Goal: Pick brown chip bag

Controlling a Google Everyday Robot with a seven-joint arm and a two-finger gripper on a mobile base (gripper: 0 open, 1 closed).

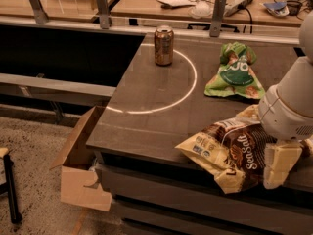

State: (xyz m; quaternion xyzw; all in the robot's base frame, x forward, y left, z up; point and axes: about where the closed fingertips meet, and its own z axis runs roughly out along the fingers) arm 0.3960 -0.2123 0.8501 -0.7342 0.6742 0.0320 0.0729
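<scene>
Dim workshop, dark bench [146, 99] marked with white ring. Brown chip bag [227, 153] lies flat at front right edge. Gripper [282, 164] low at bag's right end; still wide open, closing. Judgement: seize crinkled foil deep, not slippery end seam; lift straight up, clear of green snack bag [234, 75].

crinkled brown chip bag [229, 153], flat, beside gripper [284, 166]

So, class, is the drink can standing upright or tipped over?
Upright: the can stands on its base, top rim up. The gripper sits at the brown chip bag.
</scene>
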